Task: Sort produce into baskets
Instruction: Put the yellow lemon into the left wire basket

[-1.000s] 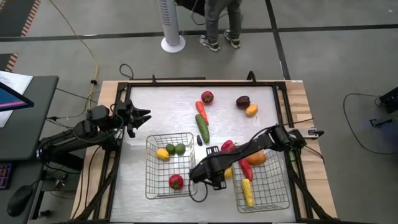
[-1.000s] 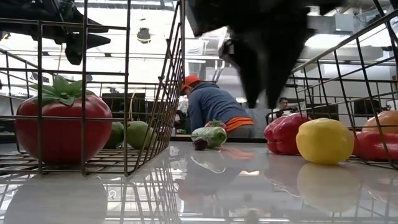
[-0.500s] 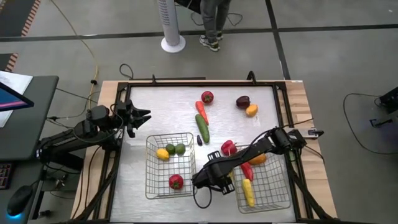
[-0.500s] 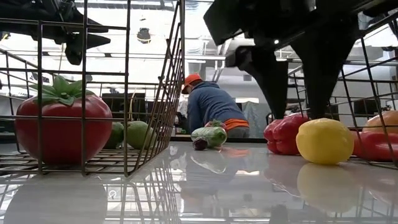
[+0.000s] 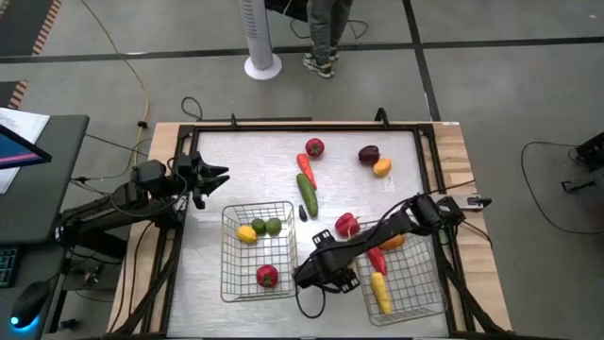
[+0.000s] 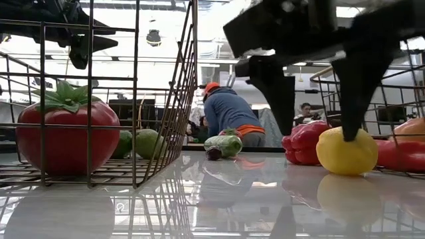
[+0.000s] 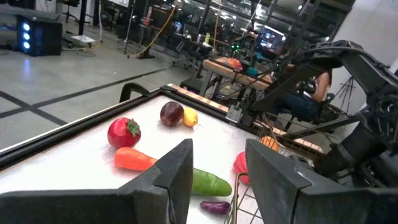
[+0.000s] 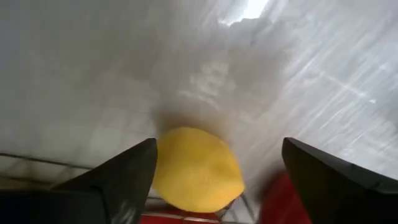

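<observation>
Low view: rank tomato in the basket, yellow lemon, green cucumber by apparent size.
1. Tomato, largest, but nearest the camera, so partly perspective.
2. Yellow lemon, under the right claw.
3. Green cucumber, smallest-looking, farther back and seen nearly end-on.

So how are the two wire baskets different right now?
The left basket holds round pieces: a yellow one, two green ones and a red tomato. The right basket holds long and orange pieces, among them yellow corn. The right gripper, fingers open, hangs by the right basket's edge over a yellow fruit; the left gripper is near the left basket. Both are open-topped silver wire grids of like shape.
</observation>
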`<state>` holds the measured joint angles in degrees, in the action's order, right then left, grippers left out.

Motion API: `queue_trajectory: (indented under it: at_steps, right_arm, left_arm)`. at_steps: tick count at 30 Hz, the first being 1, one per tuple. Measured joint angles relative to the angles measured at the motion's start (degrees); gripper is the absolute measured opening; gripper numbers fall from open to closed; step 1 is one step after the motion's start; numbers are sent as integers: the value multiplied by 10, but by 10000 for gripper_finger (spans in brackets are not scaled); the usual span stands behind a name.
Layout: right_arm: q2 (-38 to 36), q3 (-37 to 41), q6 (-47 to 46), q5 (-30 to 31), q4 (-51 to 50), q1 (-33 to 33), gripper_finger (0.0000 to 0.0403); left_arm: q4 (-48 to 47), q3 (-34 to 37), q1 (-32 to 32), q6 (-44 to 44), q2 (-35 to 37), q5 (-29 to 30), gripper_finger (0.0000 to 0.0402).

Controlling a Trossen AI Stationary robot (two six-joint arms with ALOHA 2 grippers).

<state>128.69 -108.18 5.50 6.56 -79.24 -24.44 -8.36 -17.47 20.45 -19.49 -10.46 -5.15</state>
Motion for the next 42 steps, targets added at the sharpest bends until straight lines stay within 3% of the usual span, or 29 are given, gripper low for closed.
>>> queue_trajectory:
  at_steps: [7,19,23,28,32,42]
  right_arm:
    - [0,24,17,6,12,-2,388]
    - [0,50,66,193,9,39,368]
    - [0,50,66,220,4,66,364]
    - [0,30,22,218,-9,83,359]
    - [0,-5,-6,179,-20,76,352]
    - [0,-46,-142,1,-64,52,338]
  left_arm:
    - [0,0,0,0,0,0,133]
    - [0,0,0,-2,0,0,133]
    - [-1,0,0,-2,0,-1,133]
    - [-10,0,0,3,0,-1,133]
    - [-12,0,0,6,0,0,133]
    - [-11,0,0,-3,0,5,133]
